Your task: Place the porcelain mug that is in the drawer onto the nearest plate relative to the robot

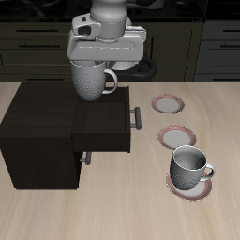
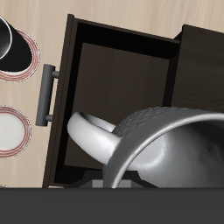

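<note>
The pincer (image 1: 91, 64) holds the porcelain mug (image 1: 90, 82) by its rim, apparently clamped, lifted clear above the open drawer (image 1: 103, 127). The plate (image 1: 169, 103) lies on the tabletop (image 1: 122, 206), farthest back of three saucers beside the cabinet (image 1: 37, 131).

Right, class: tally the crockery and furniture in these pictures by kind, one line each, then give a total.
Mugs: 2, one held up in the claw, one on the front saucer
Saucers: 3, back, middle, front
Cabinets with an open drawer: 1
Total: 6
</note>
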